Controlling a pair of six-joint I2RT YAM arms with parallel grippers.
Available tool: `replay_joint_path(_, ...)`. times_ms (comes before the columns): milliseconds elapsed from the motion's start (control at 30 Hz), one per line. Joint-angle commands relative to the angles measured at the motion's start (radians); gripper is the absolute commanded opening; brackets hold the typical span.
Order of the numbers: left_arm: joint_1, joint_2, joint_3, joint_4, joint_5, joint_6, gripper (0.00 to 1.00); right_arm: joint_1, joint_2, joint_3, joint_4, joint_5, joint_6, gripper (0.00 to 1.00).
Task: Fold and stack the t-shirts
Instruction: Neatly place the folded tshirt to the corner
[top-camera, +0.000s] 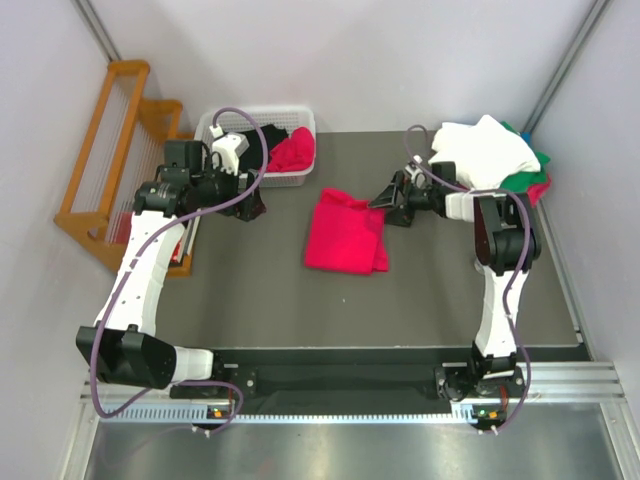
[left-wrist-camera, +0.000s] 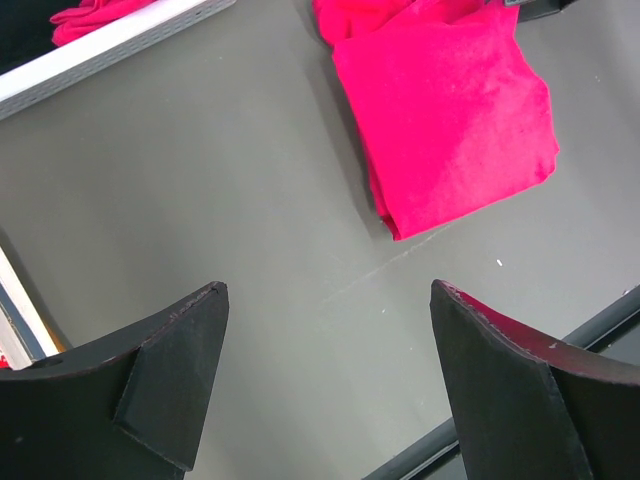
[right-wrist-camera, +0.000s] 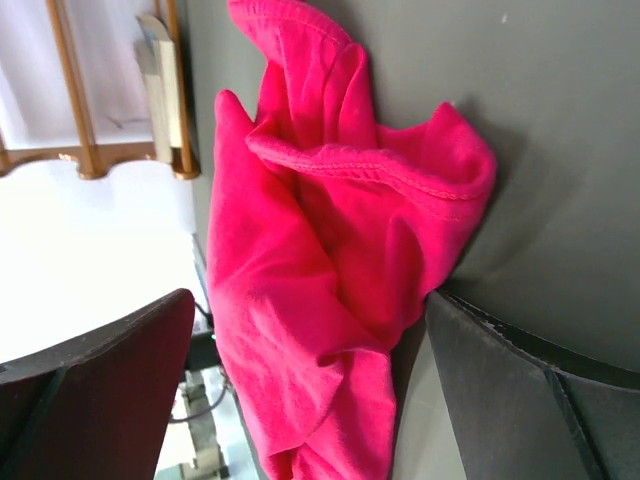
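Observation:
A crimson-red t-shirt (top-camera: 345, 232) lies folded in the middle of the dark table. My right gripper (top-camera: 380, 202) is at its far right corner, open. In the right wrist view the shirt's bunched edge (right-wrist-camera: 330, 250) lies between the wide-spread fingers (right-wrist-camera: 520, 390), and one finger rests against the fold. My left gripper (top-camera: 255, 207) is open and empty beside the basket, left of the shirt. The left wrist view shows the shirt (left-wrist-camera: 450, 110) ahead of the gripper (left-wrist-camera: 328, 300), over bare table. A pile of shirts sits at the back right: white (top-camera: 488, 150) on top, green (top-camera: 532, 160) and red (top-camera: 541, 188) under it.
A white lattice basket (top-camera: 225, 122) at the back left holds a red shirt (top-camera: 293, 152) and a black one (top-camera: 270, 133). Its rim shows in the left wrist view (left-wrist-camera: 100, 55). A wooden rack (top-camera: 105, 150) stands off the table's left edge.

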Motion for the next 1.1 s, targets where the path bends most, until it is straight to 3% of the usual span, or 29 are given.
replay_joint_path(0, 0.001, -0.035, 0.041, -0.005, 0.021, 0.0, 0.86, 0.049, 0.048, 0.044, -0.201, 0.135, -0.163, 1.0)
replay_joint_path(300, 0.001, -0.031, 0.042, -0.006, 0.03, 0.003, 0.86, 0.129, 0.12, 0.073, -0.286, 0.215, -0.22, 1.0)
replay_joint_path(600, 0.001, -0.02, 0.058, -0.003, 0.03, 0.006, 0.86, 0.149, 0.085, 0.07, -0.313, 0.244, -0.199, 0.98)
replay_joint_path(667, 0.001, -0.018, 0.059, 0.0, 0.032, 0.006, 0.86, 0.154, 0.082, 0.063, -0.306, 0.244, -0.191, 0.85)
replay_joint_path(800, 0.001, -0.023, 0.062, -0.003, 0.032, 0.006, 0.86, 0.157, 0.102, 0.047, -0.284, 0.238, -0.16, 0.18)
replay_joint_path(967, 0.001, -0.029, 0.062, -0.011, 0.024, 0.02, 0.86, 0.162, 0.111, 0.04, -0.283, 0.243, -0.15, 0.11)
replay_joint_path(1000, 0.001, -0.031, 0.061, -0.014, 0.026, 0.02, 0.86, 0.163, 0.106, 0.04, -0.283, 0.244, -0.15, 0.03)
replay_joint_path(1067, 0.001, -0.032, 0.058, -0.014, 0.026, 0.02, 0.86, 0.163, 0.102, 0.043, -0.284, 0.24, -0.145, 0.0)
